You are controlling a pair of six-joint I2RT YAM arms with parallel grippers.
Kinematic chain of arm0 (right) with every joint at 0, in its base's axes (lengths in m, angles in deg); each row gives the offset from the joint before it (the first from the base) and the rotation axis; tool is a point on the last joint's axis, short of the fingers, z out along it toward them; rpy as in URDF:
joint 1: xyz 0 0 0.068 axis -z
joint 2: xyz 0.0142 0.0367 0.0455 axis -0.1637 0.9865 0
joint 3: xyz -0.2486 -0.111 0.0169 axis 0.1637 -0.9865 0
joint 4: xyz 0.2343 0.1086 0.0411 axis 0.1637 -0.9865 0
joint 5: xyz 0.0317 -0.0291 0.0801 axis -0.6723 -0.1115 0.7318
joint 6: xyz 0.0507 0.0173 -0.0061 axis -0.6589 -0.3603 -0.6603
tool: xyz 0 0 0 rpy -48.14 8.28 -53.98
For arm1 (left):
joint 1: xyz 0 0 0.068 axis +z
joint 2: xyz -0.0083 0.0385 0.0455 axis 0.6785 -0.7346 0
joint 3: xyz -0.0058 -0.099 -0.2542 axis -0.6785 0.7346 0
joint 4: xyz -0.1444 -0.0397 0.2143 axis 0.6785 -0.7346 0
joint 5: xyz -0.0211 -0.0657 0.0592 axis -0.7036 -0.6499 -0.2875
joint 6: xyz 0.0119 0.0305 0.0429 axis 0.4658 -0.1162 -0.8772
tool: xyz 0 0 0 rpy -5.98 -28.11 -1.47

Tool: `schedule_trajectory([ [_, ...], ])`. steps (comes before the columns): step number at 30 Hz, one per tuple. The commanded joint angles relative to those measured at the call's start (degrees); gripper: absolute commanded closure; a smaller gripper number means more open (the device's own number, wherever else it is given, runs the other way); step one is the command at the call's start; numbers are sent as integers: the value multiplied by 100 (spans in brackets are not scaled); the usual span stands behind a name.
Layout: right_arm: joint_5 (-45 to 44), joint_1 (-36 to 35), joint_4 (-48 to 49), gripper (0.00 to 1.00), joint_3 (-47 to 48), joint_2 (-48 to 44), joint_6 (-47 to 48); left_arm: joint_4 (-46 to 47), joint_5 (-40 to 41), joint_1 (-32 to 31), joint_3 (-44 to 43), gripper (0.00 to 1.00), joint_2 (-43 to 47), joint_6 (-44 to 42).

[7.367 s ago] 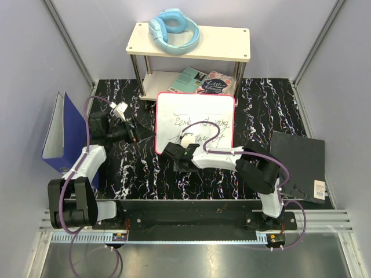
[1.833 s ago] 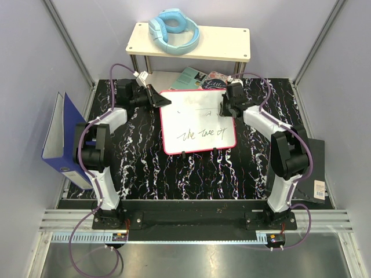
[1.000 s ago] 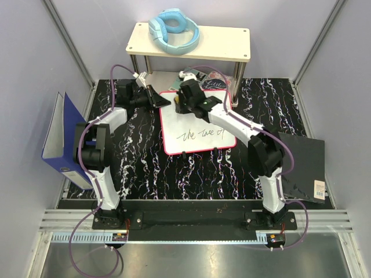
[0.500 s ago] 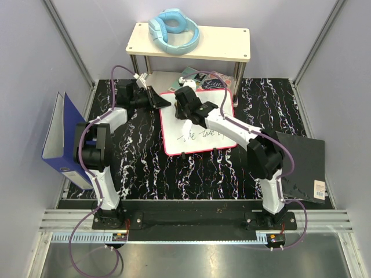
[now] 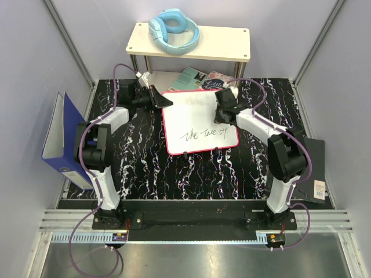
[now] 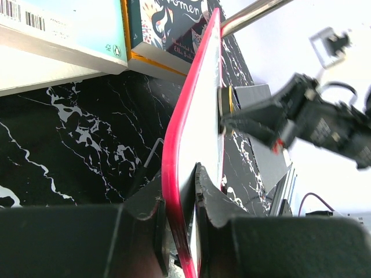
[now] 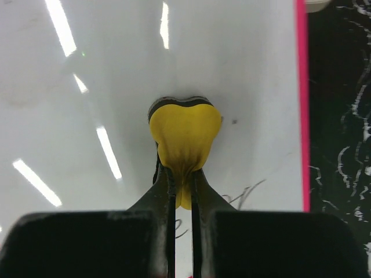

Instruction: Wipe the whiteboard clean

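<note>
One whiteboard (image 5: 197, 116) at the centre of the black marbled worktop (image 5: 145, 168), close to square, so no real long axis. Far edge toward 12 o'clock, with the whole board twisted slightly counter-clockwise so that its top leans to 11. Red-pink rim, rounded corners.

Single line of black cursive across the near half, running from 9 to 3 o'clock and climbing a little at the 3 o'clock end. Roughly "the tave of", though not surely legible. Far half blank.

Left claw (image 6: 181, 197) at the board's 11 o'clock corner, fingers drawn in on either face of the rim, pinching it. Right claw (image 7: 181, 174) over the board's 2 o'clock part, fingers pressed nearly together on a yellow eraser (image 7: 184, 133). Dark pad of the eraser against the white surface, near the 3 o'clock rim.

At 12 o'clock, under a cream shelf (image 5: 220, 43): a teal book (image 5: 188, 78) bearing barcodes, and a floral book (image 6: 168, 23) showing the letters "omen". Blue headphones (image 5: 174, 32) on the shelf. Blue binder (image 5: 61, 136) upright at 9 o'clock. Black folder (image 5: 304, 159) at 4 o'clock, with a white label whose print is too small to read.
</note>
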Motion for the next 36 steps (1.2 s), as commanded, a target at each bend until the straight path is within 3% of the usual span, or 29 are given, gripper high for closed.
schedule_trajectory([
  [1,32,449,-357,100,-352,286,229,-727,101,-315,165,100,-201,-1452],
  [5,366,845,-305,100,-405,374,378,-744,118,-323,174,100,-183,-1478],
  [12,1077,854,-365,100,-448,340,1063,-753,118,-323,165,100,-201,-1478],
  [25,946,854,-498,100,-1872,-654,660,-674,48,-323,147,100,-245,-1356],
  [31,1508,811,-217,100,-1767,-716,853,-604,4,-323,147,100,-218,-1312],
  [36,1518,337,-234,100,-1399,-470,844,-595,-22,-323,130,100,-218,-1311],
])
